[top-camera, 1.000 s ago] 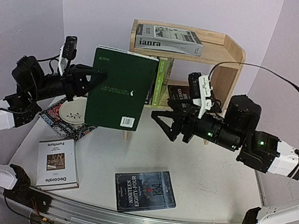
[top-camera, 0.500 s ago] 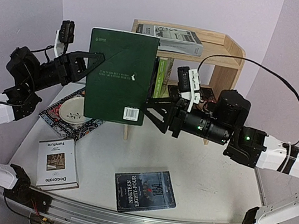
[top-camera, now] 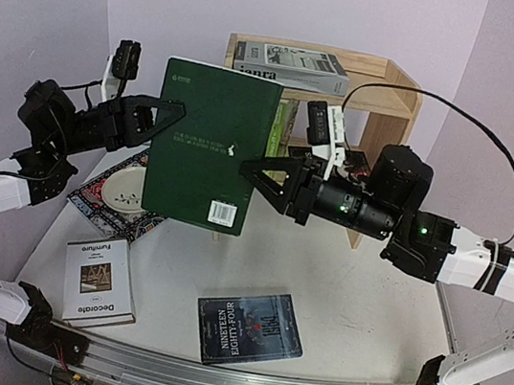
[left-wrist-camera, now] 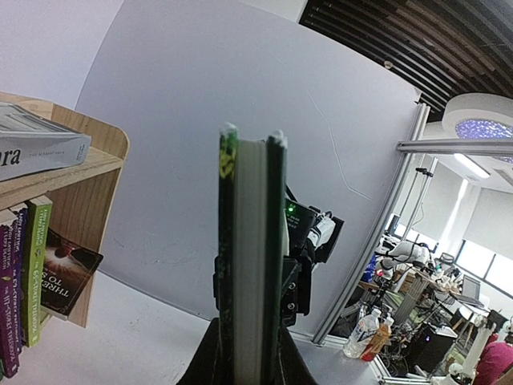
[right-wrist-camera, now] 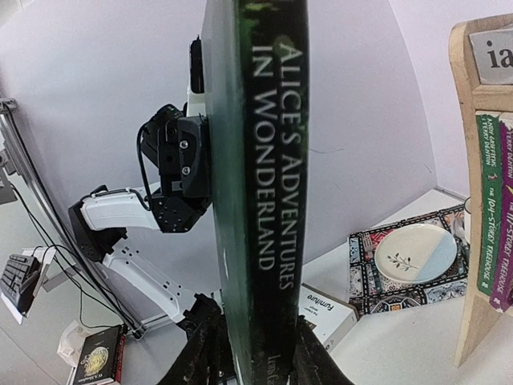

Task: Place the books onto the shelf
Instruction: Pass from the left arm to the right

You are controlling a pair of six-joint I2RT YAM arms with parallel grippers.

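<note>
A dark green book [top-camera: 208,146], "Alice's Adventures in Wonderland", hangs upright in the air in front of the shelf [top-camera: 398,88]. My left gripper [top-camera: 178,127] is shut on its left edge, seen edge-on [left-wrist-camera: 252,241] in the left wrist view. My right gripper [top-camera: 252,174] is shut on its spine [right-wrist-camera: 264,160], a finger on each cover. The grey "ianra" book [top-camera: 291,62] lies on the shelf's top tier. Thin green and purple books [right-wrist-camera: 490,208] stand on the lower tier. A white "Decorate" book [top-camera: 101,281] and a dark "Nineteen Eighty-Four" book [top-camera: 249,327] lie flat on the table.
A plate [top-camera: 126,194] sits on a patterned black mat [top-camera: 104,213] at the left, below the held book. The purple back and side walls stand close around the shelf.
My right gripper moved left to the green book's right edge and closed on it. The left gripper kept its hold while the book shifted up, then slightly right.
</note>
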